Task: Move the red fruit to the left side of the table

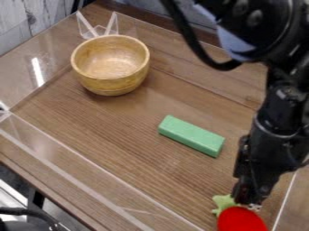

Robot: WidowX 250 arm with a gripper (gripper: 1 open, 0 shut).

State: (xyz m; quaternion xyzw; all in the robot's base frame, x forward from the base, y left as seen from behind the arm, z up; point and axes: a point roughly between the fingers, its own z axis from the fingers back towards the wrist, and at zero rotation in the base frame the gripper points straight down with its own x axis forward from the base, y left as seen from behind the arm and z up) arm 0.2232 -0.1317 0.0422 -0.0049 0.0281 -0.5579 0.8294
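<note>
Near the bottom right corner of the table (108, 135) lies the red fruit (240, 219), green leafy top toward the left, close beside the clear wall at that edge. Directly above it hangs the gripper (252, 200), pointing straight down, fingertips at or just over the upper side of the fruit — contact not possible to confirm from this angle. State of the jaws: cannot tell, because the dark fingers blend together and hide the gap.

Step in hand, as a judgement: taking hold of the fruit, with all the carrying leftward not yet done.

To do it well:
- Center the fingers over the round red body, not over the leaves.
- Go low enough to grip around the widest part — rounded, so likely to slip out of a shallow pinch.
- Close gently, then lift straight up before going sideways, away from the near wall.
- On the way left, pass above the green block (191, 135) and set down well apart from the wooden bowl (110, 64).
</note>
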